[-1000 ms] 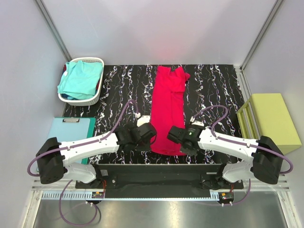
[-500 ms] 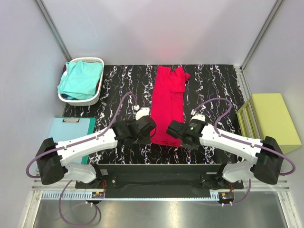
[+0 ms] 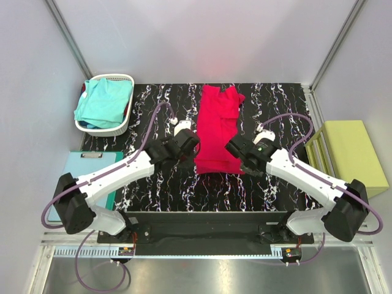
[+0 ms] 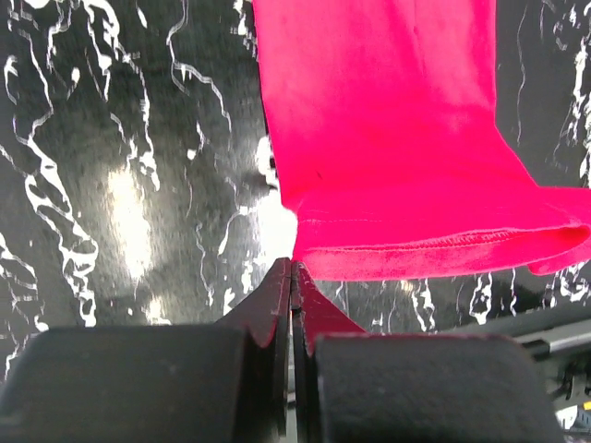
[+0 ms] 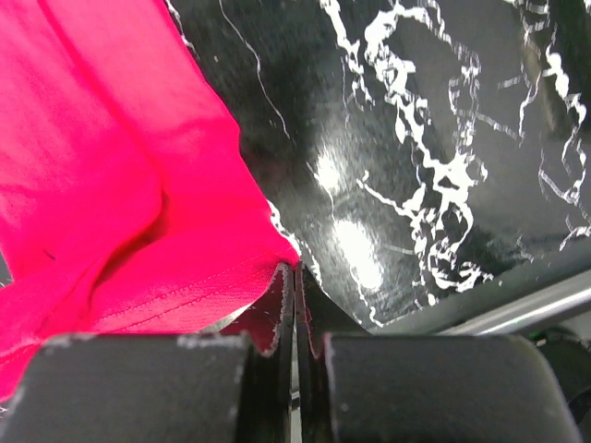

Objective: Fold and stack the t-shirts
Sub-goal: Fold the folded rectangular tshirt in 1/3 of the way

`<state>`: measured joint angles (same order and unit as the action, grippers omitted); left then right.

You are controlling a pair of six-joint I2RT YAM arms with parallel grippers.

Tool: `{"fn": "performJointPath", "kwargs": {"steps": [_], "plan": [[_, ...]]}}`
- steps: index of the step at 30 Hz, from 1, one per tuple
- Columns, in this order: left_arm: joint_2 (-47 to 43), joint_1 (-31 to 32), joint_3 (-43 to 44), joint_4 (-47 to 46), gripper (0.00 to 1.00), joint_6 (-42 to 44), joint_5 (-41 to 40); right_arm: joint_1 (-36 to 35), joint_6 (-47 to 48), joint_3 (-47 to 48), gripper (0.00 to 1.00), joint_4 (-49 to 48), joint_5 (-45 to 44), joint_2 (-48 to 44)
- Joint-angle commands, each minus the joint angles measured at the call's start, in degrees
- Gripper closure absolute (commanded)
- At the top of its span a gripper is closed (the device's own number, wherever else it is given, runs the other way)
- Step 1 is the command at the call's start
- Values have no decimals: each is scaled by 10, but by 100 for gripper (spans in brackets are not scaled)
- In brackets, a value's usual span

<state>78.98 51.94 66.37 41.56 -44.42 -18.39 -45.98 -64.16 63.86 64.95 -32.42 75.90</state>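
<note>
Left claw (image 4: pixel 292 268) and right claw (image 5: pixel 294 269) are each clenched on a hem corner of the crimson t-shirt (image 4: pixel 388 138), which stretches away ahead of them. Both pinches look shallow: uneven pulling could slip a corner free and skew the fold.

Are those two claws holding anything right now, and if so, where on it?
Both grip the red t-shirt: the left gripper pinches the left corner of its near hem, and the right gripper pinches the right corner.
</note>
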Motion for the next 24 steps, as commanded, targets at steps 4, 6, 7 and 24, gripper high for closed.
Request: {"fn": "performJointPath", "kwargs": {"steps": [4,6,7,24], "plan": [[59,-25,57,-16,100,51,-8,35,94,49,100,-30,-40,40],[80,-30,75,-20,100,57,-4,41,117,62,100,-43,-35,59],[88,-32,86,-22,100,61,-2,46,121,68,100,-50,-33,66],[245,-117,248,-23,100,130,47,133,234,187,100,-122,3,205]]}}
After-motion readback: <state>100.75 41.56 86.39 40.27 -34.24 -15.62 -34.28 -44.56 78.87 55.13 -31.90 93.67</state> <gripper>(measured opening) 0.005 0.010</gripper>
